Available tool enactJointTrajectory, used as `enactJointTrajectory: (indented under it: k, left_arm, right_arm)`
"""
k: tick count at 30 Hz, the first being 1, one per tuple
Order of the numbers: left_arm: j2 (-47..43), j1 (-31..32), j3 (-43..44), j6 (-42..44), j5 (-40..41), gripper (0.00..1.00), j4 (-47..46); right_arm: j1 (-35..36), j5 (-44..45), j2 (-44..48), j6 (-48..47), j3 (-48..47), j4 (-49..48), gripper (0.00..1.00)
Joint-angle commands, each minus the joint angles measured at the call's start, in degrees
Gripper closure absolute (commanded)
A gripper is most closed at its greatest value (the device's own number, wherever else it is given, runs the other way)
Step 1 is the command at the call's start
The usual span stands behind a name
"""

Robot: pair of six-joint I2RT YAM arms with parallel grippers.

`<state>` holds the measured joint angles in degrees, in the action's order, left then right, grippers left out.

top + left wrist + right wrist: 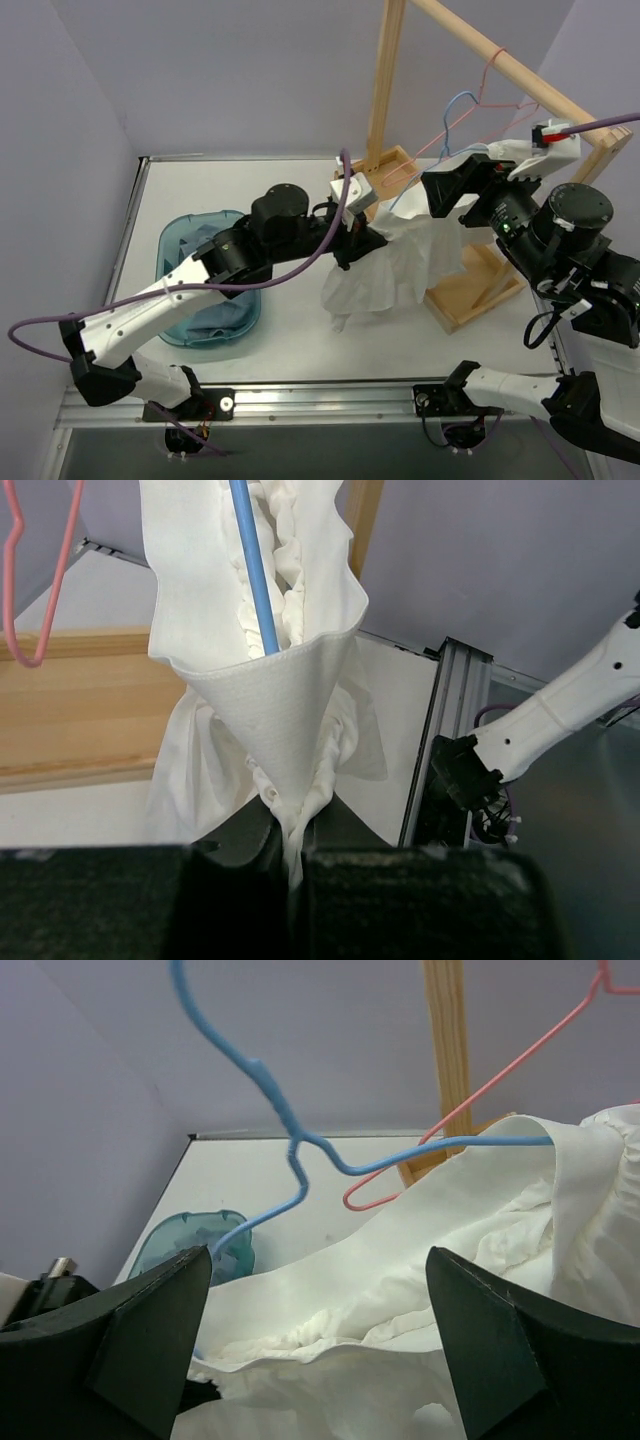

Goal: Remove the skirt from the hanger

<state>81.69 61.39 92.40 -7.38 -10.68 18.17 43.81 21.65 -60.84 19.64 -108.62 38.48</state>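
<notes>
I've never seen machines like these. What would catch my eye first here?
A big white skirt with a light-blue hanger through it, beside the wooden rack right of centre. The left end effector is pinched shut on a bunch of its fabric; the right end effector stands open over the skirt's top, near the hanger wire.
</notes>
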Motion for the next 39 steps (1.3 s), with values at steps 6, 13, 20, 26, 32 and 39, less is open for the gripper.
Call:
enactJointTrajectory:
  k: [6, 13, 20, 26, 32, 39]
  left_arm:
    - [-12.51, -1.09, -6.52, -6.14, 5.22, 0.98, 7.21]
    - [-14.19, -2.32, -3.55, -8.97, 9.97, 0.98, 22.93]
    - [-18.14, -3.11, -4.51, -10.46, 8.83, 0.98, 25.15]
    - [-20.25, -3.20, -5.83, -11.26, 6.20, 0.98, 25.59]
    - [-20.70, -3.29, -7.15, -12.31, 3.12, 0.98, 24.89]
    - [-20.17, -3.29, -6.36, -12.49, 1.89, 0.98, 25.68]
  right_arm:
    - [-0.31, -10.65, -2.35, 1.54, 2.45, -2.53, 0.21]
    - [-0.22, -17.78, -4.29, 4.18, 2.62, -5.60, 0.25]
    - [-0.22, -18.31, -7.62, 3.48, 5.78, -8.67, 0.27]
    - [-0.22, -17.08, -8.86, 2.42, 8.42, -11.93, 0.32]
    - [-0.22, -17.87, -9.48, 2.25, 9.83, -13.16, 0.37]
    - [-0.22, -18.13, -9.03, 2.33, 10.88, -13.96, 0.41]
